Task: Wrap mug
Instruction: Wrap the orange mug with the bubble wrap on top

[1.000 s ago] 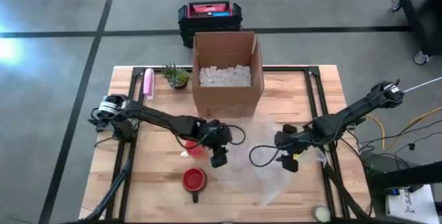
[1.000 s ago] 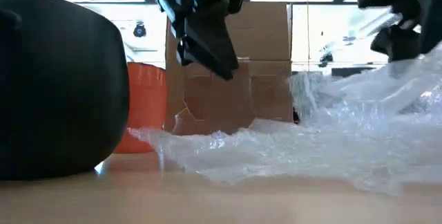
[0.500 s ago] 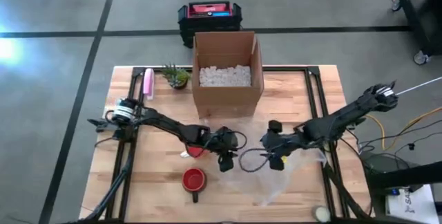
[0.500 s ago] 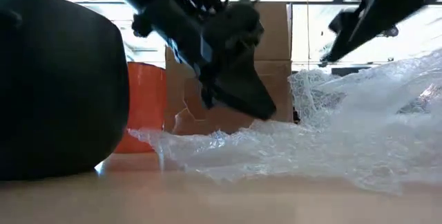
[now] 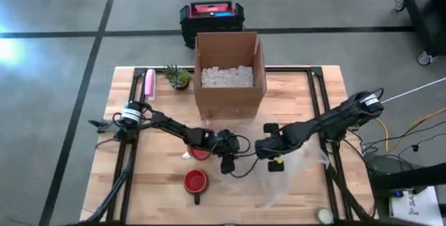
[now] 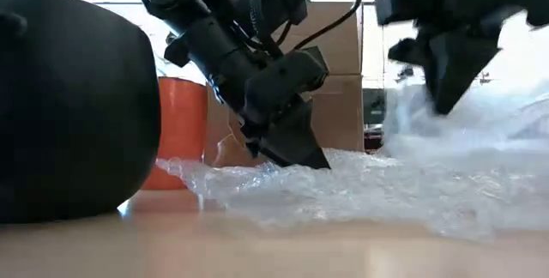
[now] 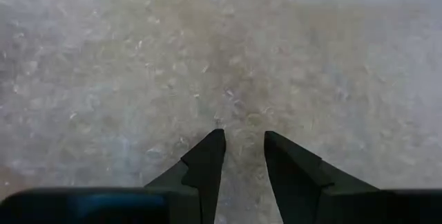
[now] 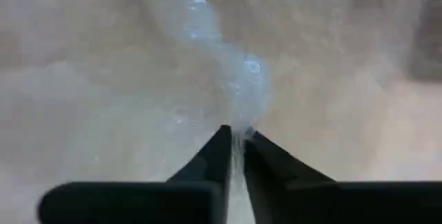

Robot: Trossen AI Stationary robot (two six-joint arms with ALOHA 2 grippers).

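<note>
A: Start at the left of the pale wooden counter point(image 5: 153, 177). What is there?

B: A pink tube and a small green plant by the far edge. Nearer the front stands a red ceramic mug point(image 5: 196, 182), upright, with its dark handle toward the front edge. A second red cup point(image 5: 197, 151) sits just behind it, partly under the left arm. Neither one is on the wrap.

A: And the left pincer point(image 7: 243, 156)?

B: It points down at the left edge of the clear bubble wrap sheet point(image 5: 293, 177). Its fingers point(image 7: 207, 162) stand a narrow gap apart with only wrap showing between and beyond them. They hold nothing that I can see.

A: Moving right?

B: The tall open cardboard box point(image 5: 230, 79) of white packing peanuts stands behind the middle. In front of it the right pincer point(image 8: 235, 141) is closed on a raised fold of the bubble wrap, with a thin ridge of film pinched between its tips. The rest of the sheet spreads to the right and toward the front.

A: So which step is this?

B: I judge it to be laying out the sheet: one arm lifts a fold, the other comes to the edge. The mug is not wrapped at all.

A: What does the next move call for?

B: Probably the left pincer closing on the edge so both can spread the film flat. Then the mug must go onto it.
</note>
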